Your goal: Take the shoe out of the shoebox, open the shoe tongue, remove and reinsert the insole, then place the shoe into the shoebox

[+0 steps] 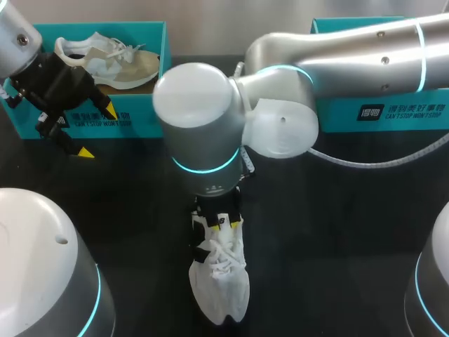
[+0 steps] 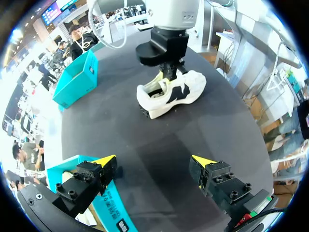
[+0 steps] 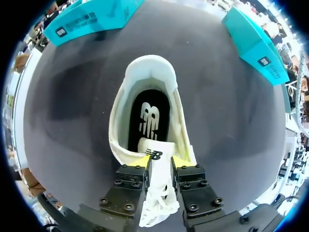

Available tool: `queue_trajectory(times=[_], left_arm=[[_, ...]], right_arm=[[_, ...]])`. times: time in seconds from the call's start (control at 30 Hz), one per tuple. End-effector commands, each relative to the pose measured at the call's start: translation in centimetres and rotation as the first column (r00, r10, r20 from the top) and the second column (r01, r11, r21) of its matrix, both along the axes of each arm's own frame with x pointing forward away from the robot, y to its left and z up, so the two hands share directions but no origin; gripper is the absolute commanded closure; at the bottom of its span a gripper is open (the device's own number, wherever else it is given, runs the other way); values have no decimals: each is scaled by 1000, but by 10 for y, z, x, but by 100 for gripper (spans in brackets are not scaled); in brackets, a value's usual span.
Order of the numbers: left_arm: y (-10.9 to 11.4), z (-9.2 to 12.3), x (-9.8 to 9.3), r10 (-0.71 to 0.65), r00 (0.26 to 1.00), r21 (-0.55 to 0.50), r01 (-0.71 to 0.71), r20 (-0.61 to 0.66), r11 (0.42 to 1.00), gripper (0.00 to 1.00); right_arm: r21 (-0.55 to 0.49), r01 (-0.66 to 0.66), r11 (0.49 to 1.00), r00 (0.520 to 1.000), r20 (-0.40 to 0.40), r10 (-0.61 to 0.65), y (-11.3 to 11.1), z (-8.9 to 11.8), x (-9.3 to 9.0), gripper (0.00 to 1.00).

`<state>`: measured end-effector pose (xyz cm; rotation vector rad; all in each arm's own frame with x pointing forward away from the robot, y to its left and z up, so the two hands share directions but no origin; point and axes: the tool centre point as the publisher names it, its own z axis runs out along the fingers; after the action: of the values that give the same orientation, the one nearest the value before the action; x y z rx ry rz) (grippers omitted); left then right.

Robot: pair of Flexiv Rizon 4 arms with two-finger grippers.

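A white shoe lies on the black table in the lower middle of the head view, toe toward the front edge. My right arm comes across from the right, and my right gripper points down into the shoe's opening. In the right wrist view my right gripper is shut on the white tongue, and the black insole lies flat inside the shoe. My left gripper hangs open and empty at the front wall of the left teal shoebox. Seen from the left wrist, my left gripper is well short of the shoe.
The left shoebox holds a second, beige and white shoe. Another teal box stands at the back right and shows beyond the shoe in the left wrist view. Bare black table surrounds the white shoe.
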<state>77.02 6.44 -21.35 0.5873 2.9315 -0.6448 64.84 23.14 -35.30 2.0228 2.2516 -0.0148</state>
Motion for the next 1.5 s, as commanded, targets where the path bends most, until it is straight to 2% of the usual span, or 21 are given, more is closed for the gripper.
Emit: queue_trajectory(times=[0.03, 0.17, 0.33, 0.47, 0.53, 0.63, 0.67, 0.8, 0.9, 0.97, 1.03, 1.07, 1.5], left_arm=[[1, 0, -1, 0, 1000, 2, 0, 1, 1000, 0], [1, 0, -1, 0, 1000, 2, 0, 1, 1000, 0], [1, 0, -1, 0, 1000, 2, 0, 1, 1000, 0], [1, 0, -1, 0, 1000, 2, 0, 1, 1000, 0], [1, 0, -1, 0, 1000, 2, 0, 1, 1000, 0], [1, 0, -1, 0, 1000, 2, 0, 1, 1000, 0], [1, 0, -1, 0, 1000, 2, 0, 1, 1000, 0], [1, 0, -1, 0, 1000, 2, 0, 1, 1000, 0], [1, 0, -1, 0, 1000, 2, 0, 1, 1000, 0], [1, 0, -1, 0, 1000, 2, 0, 1, 1000, 0], [1, 0, -1, 0, 1000, 2, 0, 1, 1000, 0], [1, 0, -1, 0, 1000, 2, 0, 1, 1000, 0], [1, 0, -1, 0, 1000, 2, 0, 1, 1000, 0]], right_arm=[[51, 271, 961, 961, 48, -273, -2, 2, -10, 73], [48, 232, 971, 966, 101, -236, 2, 26, -15, 71], [34, 117, 993, 984, 129, -120, 6, 57, -18, 66], [56, -74, 996, 993, 91, 69, 11, 71, -16, 66], [61, -206, 977, 977, 66, 202, 14, 75, -14, 64], [39, -313, 949, 948, 66, 310, 15, 80, -11, 57], [32, -331, 943, 942, 65, 329, 15, 82, -10, 51], [9, -437, 900, 897, 78, 435, 10, 90, -8, 0], [-6, -536, 844, 841, 89, 534, 7, 97, -7, 0], [-30, -615, 788, 784, 77, 616, 8, 100, -4, 0], [8, -723, 691, 690, 56, 722, 8, 103, -4, 0], [73, -794, 604, 607, 42, 793, 8, 105, -6, 0], [73, -794, 604, 607, 42, 793, 8, 105, -6, 0]])
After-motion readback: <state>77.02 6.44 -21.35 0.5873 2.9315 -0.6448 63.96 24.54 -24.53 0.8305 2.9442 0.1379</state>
